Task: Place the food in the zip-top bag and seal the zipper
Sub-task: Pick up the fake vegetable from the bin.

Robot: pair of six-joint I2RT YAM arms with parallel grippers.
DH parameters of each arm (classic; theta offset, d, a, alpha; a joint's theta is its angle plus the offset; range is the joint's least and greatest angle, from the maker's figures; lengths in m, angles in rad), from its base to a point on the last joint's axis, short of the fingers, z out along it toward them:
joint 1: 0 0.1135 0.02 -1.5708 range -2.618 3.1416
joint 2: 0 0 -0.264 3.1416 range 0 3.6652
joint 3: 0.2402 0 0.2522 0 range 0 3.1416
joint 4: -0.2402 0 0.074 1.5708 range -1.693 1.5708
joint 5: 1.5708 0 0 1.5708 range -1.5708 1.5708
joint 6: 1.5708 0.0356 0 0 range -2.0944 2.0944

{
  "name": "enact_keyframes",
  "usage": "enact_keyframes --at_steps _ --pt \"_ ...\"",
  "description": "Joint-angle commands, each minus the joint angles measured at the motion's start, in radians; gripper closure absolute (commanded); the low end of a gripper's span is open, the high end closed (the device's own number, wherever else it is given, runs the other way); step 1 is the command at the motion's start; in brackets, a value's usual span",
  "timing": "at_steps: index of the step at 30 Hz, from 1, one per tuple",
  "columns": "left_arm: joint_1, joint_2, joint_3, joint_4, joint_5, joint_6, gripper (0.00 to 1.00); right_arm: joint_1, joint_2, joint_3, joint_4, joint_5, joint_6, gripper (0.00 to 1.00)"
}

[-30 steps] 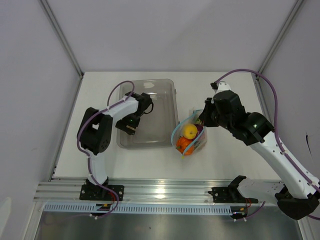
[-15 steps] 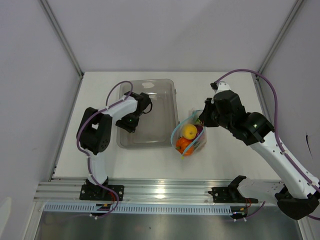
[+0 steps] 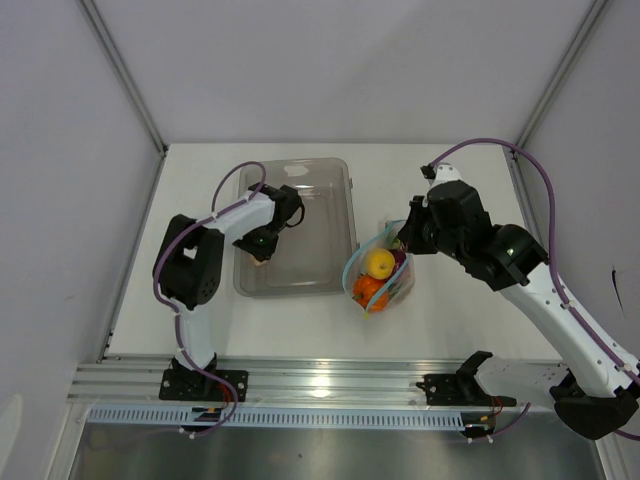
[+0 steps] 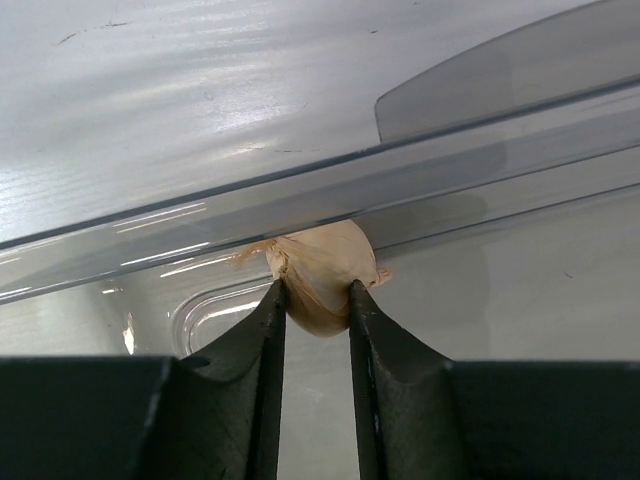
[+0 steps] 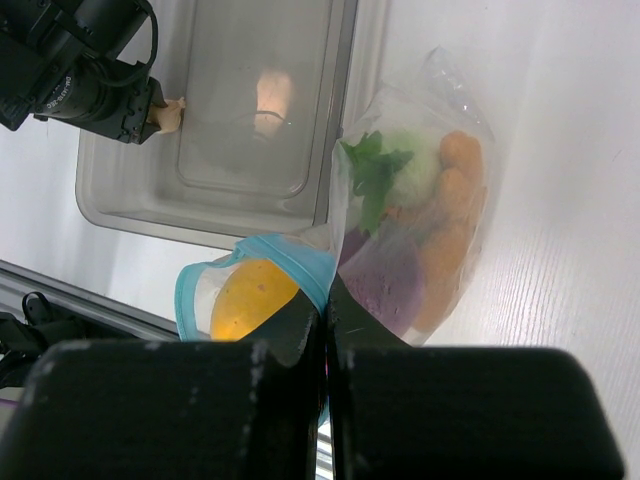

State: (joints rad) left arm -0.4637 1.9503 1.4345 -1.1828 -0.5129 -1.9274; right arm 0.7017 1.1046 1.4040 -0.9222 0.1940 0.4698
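Observation:
A beige food bit (image 4: pixel 320 275) lies in the clear tray (image 3: pixel 330 170) against its side wall. My left gripper (image 4: pixel 317 300) is shut on it, a finger touching each side. The zip-top bag (image 3: pixel 380 270) stands to the right of the tray, its mouth gaping. It holds a yellow fruit (image 5: pixel 250 300), a purple onion (image 5: pixel 385 285), a green sprig (image 5: pixel 372 170) and orange pieces (image 5: pixel 455 200). My right gripper (image 5: pixel 325 300) is shut on the bag's mouth edge at the light blue zipper (image 5: pixel 290 255).
The tray's walls (image 4: pixel 300 190) rise close around my left fingers. White table (image 3: pixel 460 310) spreads to the right of and in front of the bag. A metal rail (image 3: pixel 330 380) runs along the near edge.
My left gripper has narrowed from wide open until its fingers touch the beige bit. The right arm and bag have not moved.

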Motion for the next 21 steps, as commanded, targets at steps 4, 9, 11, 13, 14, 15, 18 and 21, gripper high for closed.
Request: enact_keyframes --at_steps 4,9,11,13,14,15,18,21 --pt "-0.013 -0.021 0.009 0.018 -0.016 0.042 0.79 -0.002 -0.023 0.013 0.04 0.005 0.0 1.0" --pt "-0.042 -0.051 0.055 -0.009 -0.045 0.076 0.76 -0.004 -0.022 0.013 0.042 0.007 0.006 1.0" --pt "-0.061 -0.083 0.081 -0.009 -0.056 0.097 0.75 -0.004 -0.022 0.012 0.043 0.012 0.006 1.0" --pt "-0.088 -0.108 0.101 -0.015 -0.073 0.131 0.74 -0.004 -0.017 0.012 0.045 0.013 0.006 1.0" --pt "-0.099 -0.123 0.122 -0.021 -0.082 0.143 0.73 -0.004 -0.017 0.009 0.046 0.013 0.007 1.0" --pt "-0.119 -0.151 0.13 -0.031 -0.104 0.171 0.72 -0.004 -0.015 0.007 0.048 0.015 0.007 1.0" --pt "-0.151 -0.229 0.168 0.0 -0.105 0.272 0.7 -0.004 -0.003 0.006 0.055 0.013 0.013 1.0" --pt "-0.191 -0.341 0.155 0.052 -0.111 0.381 0.65 -0.004 0.008 0.012 0.056 0.013 0.013 1.0"
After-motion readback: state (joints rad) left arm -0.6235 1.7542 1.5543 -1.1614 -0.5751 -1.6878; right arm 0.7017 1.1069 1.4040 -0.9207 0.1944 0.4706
